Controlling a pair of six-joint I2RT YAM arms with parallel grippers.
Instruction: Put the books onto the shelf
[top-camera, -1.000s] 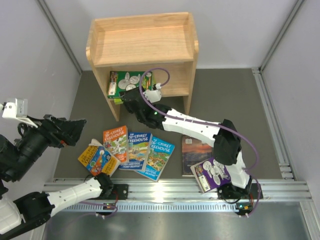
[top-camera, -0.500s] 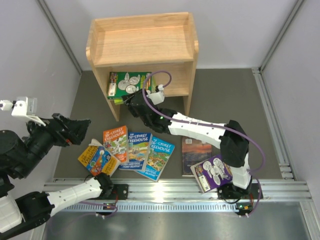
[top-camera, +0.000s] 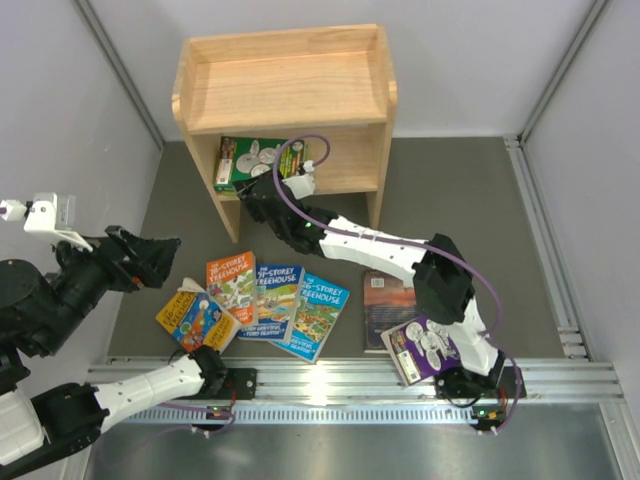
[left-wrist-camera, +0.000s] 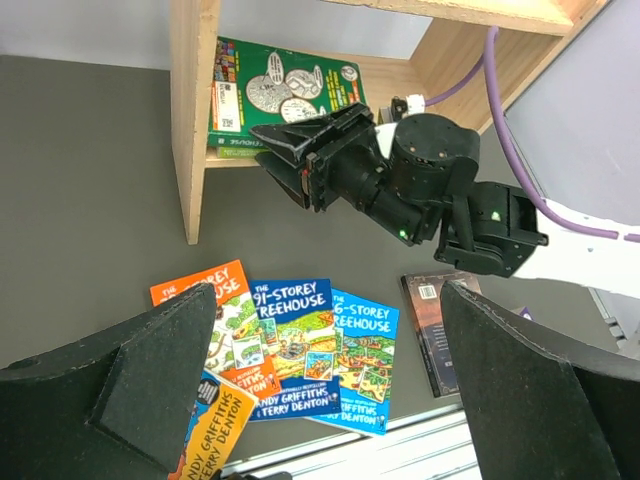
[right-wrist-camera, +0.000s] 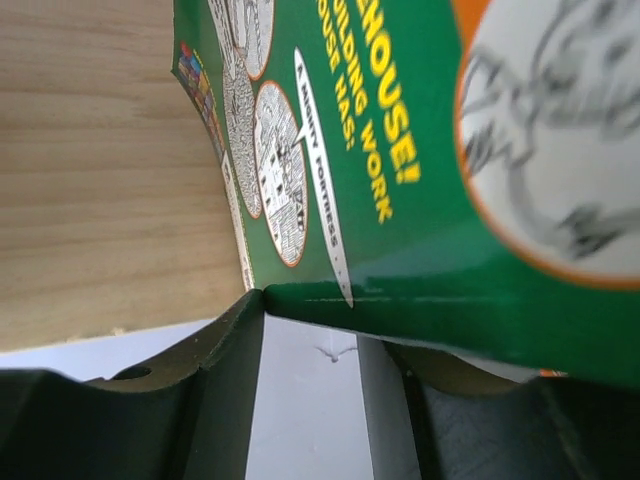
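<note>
- Looking down from the top view: one green book (top-camera: 262, 158) lies flat on another book on the lower tier of the shelf (top-camera: 285, 85), toward its left side. The top tier holds nothing.
- Right hand (top-camera: 250, 190) sits at that book's near edge, its arm stretched across from the near right corner.
- Not yet shelved, on the bench (top-camera: 450, 200) near of the shelf, is an overlapping fan at left: yellow book (top-camera: 195, 318), orange book (top-camera: 230, 285), left blue book (top-camera: 275, 298), right blue book (top-camera: 318, 312).
- At right lie the dark brown book (top-camera: 385, 300) and the purple book (top-camera: 430, 345), the purple one close to the right arm's base.
- Left hand (top-camera: 165, 260) hovers off to the left, apart from every book.
- Left wrist view: its fingers are spread wide with nothing between them. The fan of covers lies below, and the green book sits within the lower tier.
- Right wrist view: green cover over pale wood, its edge running across the gap between the partly parted fingers. Cannot tell whether it is pinched or only nudged.
- Judgement: early going. Two books are on the shelf or nearly settled there, and six remain on the bench.
</note>
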